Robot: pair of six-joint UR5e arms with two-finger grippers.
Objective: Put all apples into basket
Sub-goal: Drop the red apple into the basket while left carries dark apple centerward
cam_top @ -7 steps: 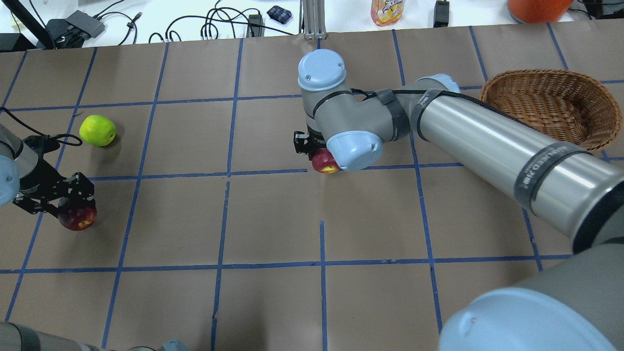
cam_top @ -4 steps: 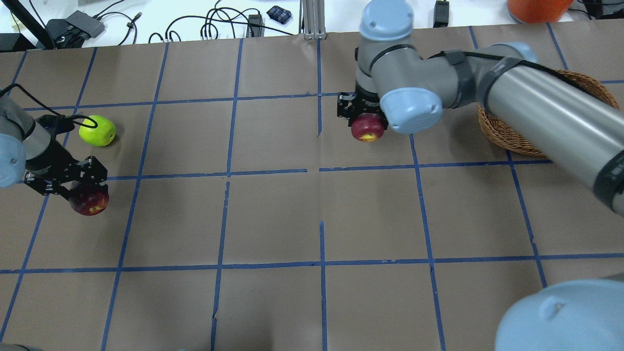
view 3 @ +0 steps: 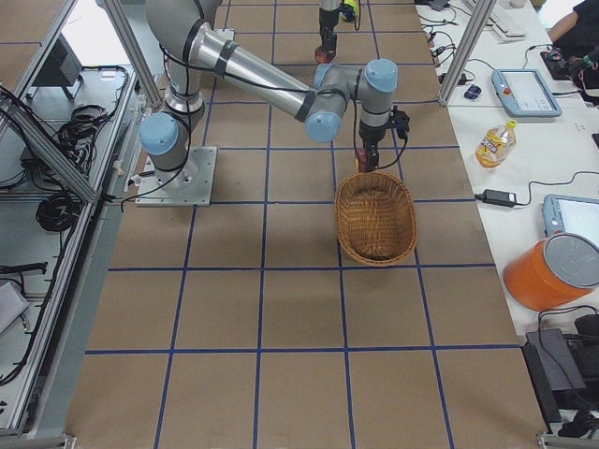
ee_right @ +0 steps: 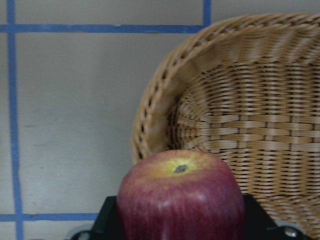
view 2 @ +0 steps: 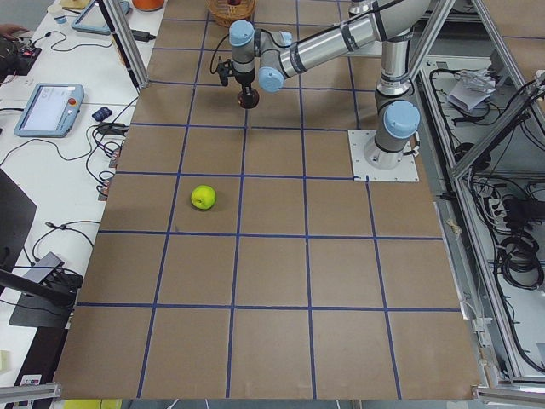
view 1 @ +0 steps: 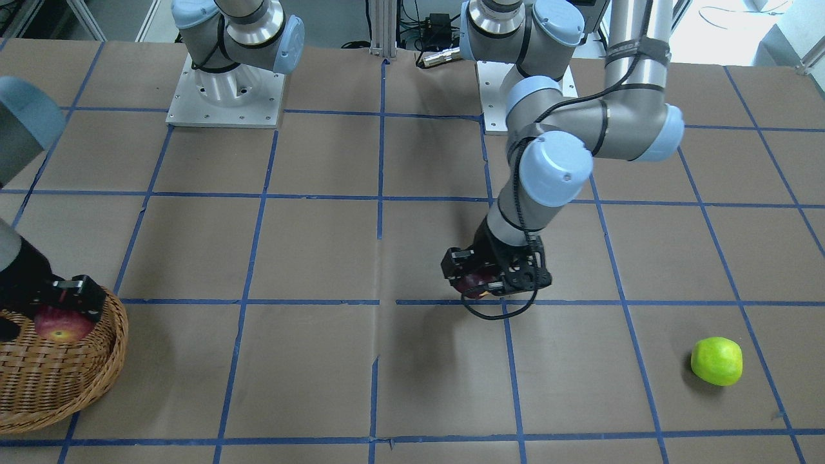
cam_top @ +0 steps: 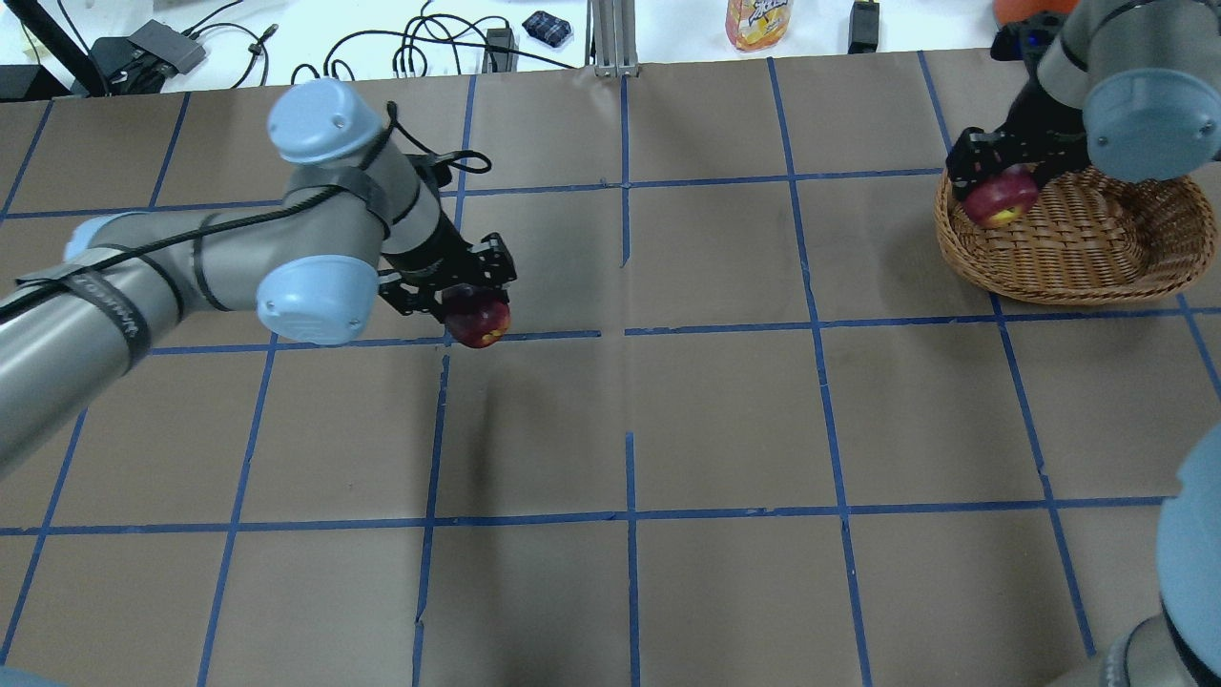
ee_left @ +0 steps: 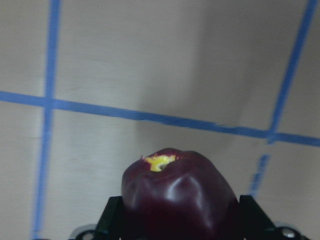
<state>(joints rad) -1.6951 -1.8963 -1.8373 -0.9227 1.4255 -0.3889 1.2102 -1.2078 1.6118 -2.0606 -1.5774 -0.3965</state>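
My left gripper [cam_top: 469, 303] is shut on the dark maroon apple [cam_top: 480, 326] and holds it above the table, left of centre. The apple fills the bottom of the left wrist view [ee_left: 177, 197]. My right gripper [cam_top: 997, 179] is shut on the red apple [cam_top: 1002, 202] with a yellowish patch and holds it over the left rim of the brown wicker basket [cam_top: 1078, 258]. Apple [ee_right: 182, 200] and basket [ee_right: 260, 100] show in the right wrist view. The lime green apple [view 1: 717, 361] lies alone on the table at my far left. In the overhead view my left arm hides it.
A drink bottle [cam_top: 758, 21], cables [cam_top: 420, 52] and an orange container [view 3: 552, 271] lie beyond the table's far edge. The two arm bases [view 1: 225, 90] stand at my side of the table. Blue tape lines grid the brown table.
My left arm has swung right from the far left with the maroon apple. My right arm has carried the red apple from mid-table to over the basket's rim.
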